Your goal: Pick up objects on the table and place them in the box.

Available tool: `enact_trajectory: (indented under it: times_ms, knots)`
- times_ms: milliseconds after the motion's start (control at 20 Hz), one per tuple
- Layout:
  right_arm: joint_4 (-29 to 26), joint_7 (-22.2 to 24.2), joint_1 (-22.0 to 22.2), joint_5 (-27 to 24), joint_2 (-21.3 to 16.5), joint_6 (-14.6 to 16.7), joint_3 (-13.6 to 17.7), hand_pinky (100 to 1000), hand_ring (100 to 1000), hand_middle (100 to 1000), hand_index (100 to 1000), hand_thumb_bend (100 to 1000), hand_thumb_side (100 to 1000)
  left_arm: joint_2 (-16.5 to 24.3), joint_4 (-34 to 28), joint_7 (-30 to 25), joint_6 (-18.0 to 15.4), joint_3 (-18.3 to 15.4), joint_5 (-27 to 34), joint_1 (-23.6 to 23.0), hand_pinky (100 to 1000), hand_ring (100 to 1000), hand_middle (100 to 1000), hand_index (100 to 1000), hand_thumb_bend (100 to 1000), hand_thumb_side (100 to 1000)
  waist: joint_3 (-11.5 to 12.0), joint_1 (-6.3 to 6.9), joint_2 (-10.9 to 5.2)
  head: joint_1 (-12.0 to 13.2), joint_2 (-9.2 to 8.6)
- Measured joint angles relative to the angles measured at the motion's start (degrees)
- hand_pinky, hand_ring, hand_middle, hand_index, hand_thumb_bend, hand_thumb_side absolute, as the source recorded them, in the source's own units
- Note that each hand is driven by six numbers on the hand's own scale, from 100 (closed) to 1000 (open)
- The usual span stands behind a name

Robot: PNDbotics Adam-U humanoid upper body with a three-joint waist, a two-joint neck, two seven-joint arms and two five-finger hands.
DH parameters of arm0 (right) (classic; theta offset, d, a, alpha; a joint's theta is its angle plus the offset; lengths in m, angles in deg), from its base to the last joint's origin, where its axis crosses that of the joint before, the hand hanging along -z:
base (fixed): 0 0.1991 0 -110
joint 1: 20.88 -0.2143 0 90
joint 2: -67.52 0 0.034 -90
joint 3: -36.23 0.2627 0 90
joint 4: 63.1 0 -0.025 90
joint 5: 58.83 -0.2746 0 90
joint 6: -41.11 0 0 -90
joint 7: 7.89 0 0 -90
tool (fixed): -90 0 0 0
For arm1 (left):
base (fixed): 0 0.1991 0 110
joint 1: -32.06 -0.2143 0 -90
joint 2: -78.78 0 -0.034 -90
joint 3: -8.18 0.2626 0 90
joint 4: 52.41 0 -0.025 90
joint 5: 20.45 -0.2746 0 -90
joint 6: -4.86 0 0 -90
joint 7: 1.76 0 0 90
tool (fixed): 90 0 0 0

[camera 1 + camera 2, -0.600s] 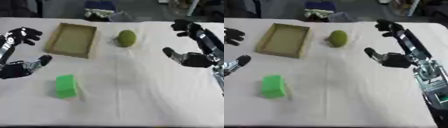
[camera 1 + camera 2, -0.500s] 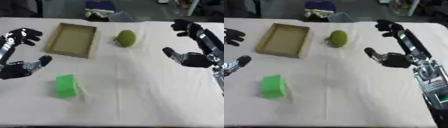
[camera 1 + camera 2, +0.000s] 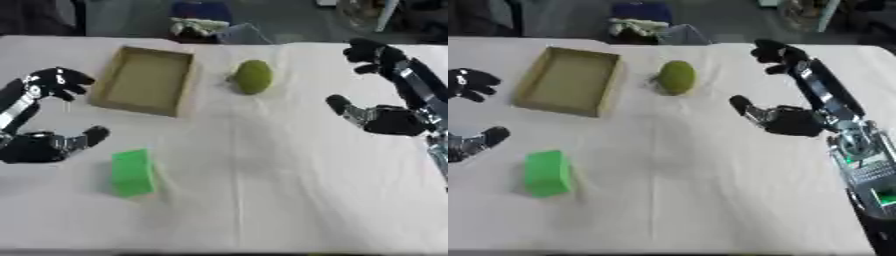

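Left eye view showed task not yet started: cardboard box (image 3: 144,80) empty, open top up, at far left of bench (image 3: 289,200). Green block (image 3: 133,172) lay on bench near side, well apart from box. Round green fruit (image 3: 254,76) sat just right of box, not touching. Both still to be moved. Left robot hand (image 3: 39,147) hung beside block, fingers relaxed, holding nothing. Right robot hand (image 3: 385,120) spread wide, empty, right of fruit.

Right of the box (image 3: 568,82) lay a green fruit (image 3: 676,77); below the box, near it, sat a green block (image 3: 546,173).
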Motion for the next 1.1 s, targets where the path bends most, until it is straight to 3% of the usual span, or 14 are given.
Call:
enact_trajectory:
  times_ms: [300, 550, 1100]
  knots:
    - [0.0, 0.1, 0.0, 0.0, 0.0, 0.0, 0.0, 812, 868, 827, 950, 429, 389, 4.0, 1.6, -4.5, -1.7, 4.3, -1.7, 0.1, 764, 789, 800, 863, 697, 570, -0.3, 0.31, -0.05, 0.3, 0.04]
    - [0.0, 0.1, 0.2, -0.2, 0.0, 0.0, -0.1, 812, 868, 826, 950, 429, 389, 4.9, 3.6, -6.8, -2.8, 7.3, -3.6, 1.5, 768, 788, 800, 866, 765, 577, -0.5, 0.33, -0.05, 0.3, 0.06]
    - [0.0, 0.1, 0.3, -0.4, 0.0, 0.0, -0.3, 812, 869, 825, 950, 426, 389, 4.5, 7.4, -7.9, -3.3, 10.3, -8.0, 3.8, 755, 774, 784, 852, 729, 569, -0.7, 0.28, -0.05, 0.5, 0.08]
